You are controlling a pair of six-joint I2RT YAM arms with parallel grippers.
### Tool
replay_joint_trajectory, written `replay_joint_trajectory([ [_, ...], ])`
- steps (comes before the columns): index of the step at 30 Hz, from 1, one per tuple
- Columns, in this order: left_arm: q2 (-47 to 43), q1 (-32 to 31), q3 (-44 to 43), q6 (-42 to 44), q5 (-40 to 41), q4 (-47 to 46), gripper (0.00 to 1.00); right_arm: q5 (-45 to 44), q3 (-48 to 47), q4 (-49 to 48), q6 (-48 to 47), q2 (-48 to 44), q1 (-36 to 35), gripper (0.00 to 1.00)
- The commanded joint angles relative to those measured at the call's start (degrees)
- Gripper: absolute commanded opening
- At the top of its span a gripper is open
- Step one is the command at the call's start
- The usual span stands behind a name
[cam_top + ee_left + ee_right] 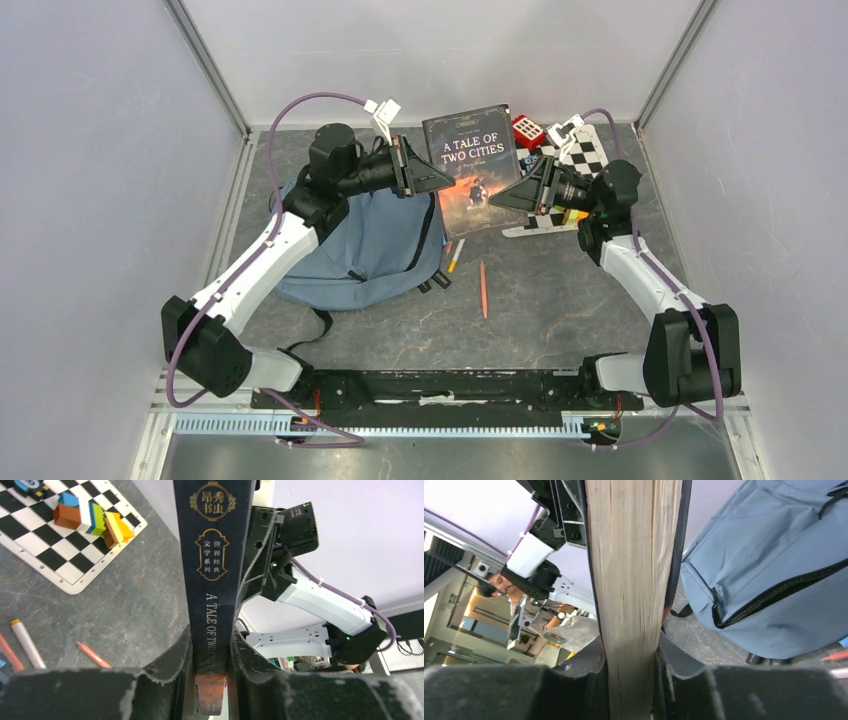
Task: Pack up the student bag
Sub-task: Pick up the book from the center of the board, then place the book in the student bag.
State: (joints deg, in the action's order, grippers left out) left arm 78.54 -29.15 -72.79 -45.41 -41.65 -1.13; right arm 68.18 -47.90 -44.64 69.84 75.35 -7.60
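Observation:
A dark book, "A Tale of Two Cities" (472,170), is held up above the table between both arms. My left gripper (440,180) is shut on its spine side; the spine (214,580) runs up from between the jaws of the left gripper (212,665). My right gripper (505,197) is shut on the opposite side, with the pale page edge (631,580) clamped in the right gripper (631,667). The student bag (370,250), blue-grey with black zippers, lies flat under the left arm, left of the book. In the right wrist view the bag (769,570) shows a partly open zipper.
A checkerboard mat (585,150) with coloured blocks (92,520) lies at the back right, with a red-and-white item (527,131) beside it. An orange pencil (484,290) and a white marker (455,256) lie on the grey tabletop in front of the book. Grey walls enclose the table.

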Motion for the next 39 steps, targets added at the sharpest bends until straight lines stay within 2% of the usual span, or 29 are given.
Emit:
replay_joint_trajectory([
  [1, 0.27, -0.12, -2.05, 6.33, 1.39, 5.44, 0.08, -6.67, -3.61, 9.38, -10.62, -2.55, -0.09, 0.03],
  [2, 0.45, -0.06, -2.39, 7.74, 2.91, 7.99, 0.2, -8.56, -4.13, 12.89, -13.06, -3.02, -0.13, 0.0],
  [3, 0.77, -0.1, -2.85, 9.04, 4.61, 10.42, 0.42, -10.79, -5.26, 18.34, -17.09, -3.31, -0.1, 0.0],
  [5, 1.3, 0.12, -3.53, 12.07, 10.23, 16.15, 0.79, -16.46, -7.55, 29.74, -24.94, -4.07, -0.09, 0.0],
  [7, 2.01, 0.13, -3.51, 14.51, 15.42, 21.05, 0.95, -22.44, -9.48, 39.04, -30.74, -4.55, -0.15, 0.0],
  [8, 2.52, 0.14, -3.45, 15.22, 17.95, 23.47, 0.98, -24.94, -10.12, 42.84, -32.65, -4.75, -0.12, 0.0],
  [13, 7.5, 0.14, -3.89, 18.06, 28.86, 31.7, 1.0, -35.64, -12.04, 54.76, -37.7, -5.55, -0.23, 0.0],
  [19, 16.78, -0.18, -8.31, 18.47, 30.95, 35.09, 1.0, -46.04, -14.67, 63.7, -41.58, -6.3, -0.27, 0.0],
  [28, 26.01, -0.78, -16.55, 23.16, 38.08, 41.7, 0.99, -48.23, -13.3, 65.0, -42.05, -7.61, -0.45, 0.0],
  [39, 25.3, -0.84, -15.42, 26.77, 44.11, 45.28, 0.79, -48.79, -13.73, 64.99, -42.73, -7.48, -0.58, 0.0],
])
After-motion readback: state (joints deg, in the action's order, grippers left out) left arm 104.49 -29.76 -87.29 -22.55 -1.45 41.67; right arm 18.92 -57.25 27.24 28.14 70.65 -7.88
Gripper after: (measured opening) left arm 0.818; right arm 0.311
